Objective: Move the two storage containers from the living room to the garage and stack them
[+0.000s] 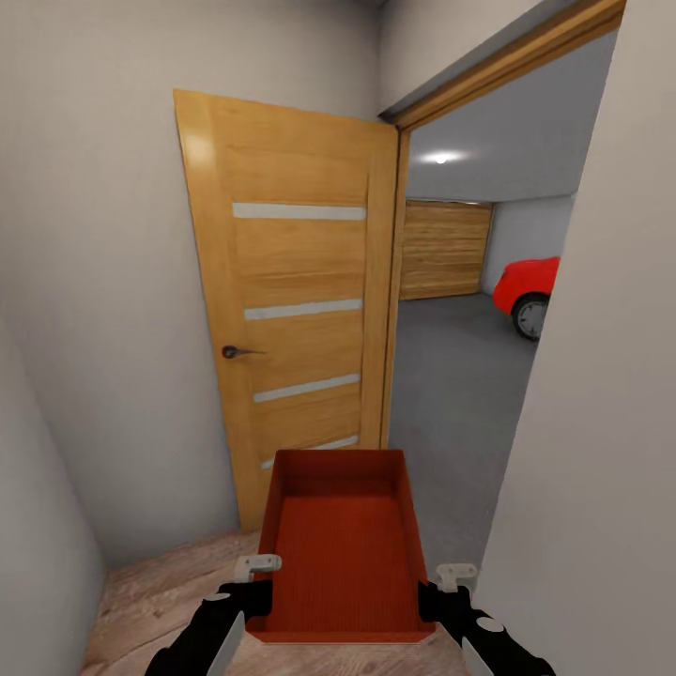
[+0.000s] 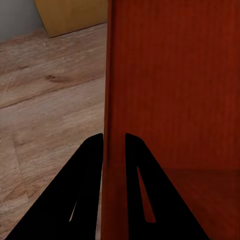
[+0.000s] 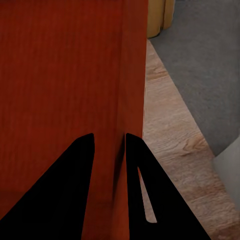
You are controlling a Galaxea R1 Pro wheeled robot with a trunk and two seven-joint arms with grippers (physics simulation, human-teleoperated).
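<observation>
we're at the threshold: the garage (image 1: 451,376) opens ahead through the doorway, grey concrete floor (image 1: 441,413) and a red car (image 1: 530,291) well back on the right, with the wooden door (image 1: 300,310) swung open on the left. the robot stands on wood plank flooring (image 1: 160,582) in a narrow hall. carried out front is one storage container (image 1: 343,545), orange-red, level, open top up, and i see nothing inside it, just the ribbed bottom. the left gripper (image 2: 114,145) is pinched on the container's left wall, one finger inside and one outside; the right gripper (image 3: 107,145) is clamped the same way on the right wall. to do this well, i'd judge the drive should steer a touch right to centre the bin in the opening, since the door edge sits near its left front corner. both arms should stay level and matched so the thin walls don't twist out of the pinch.
</observation>
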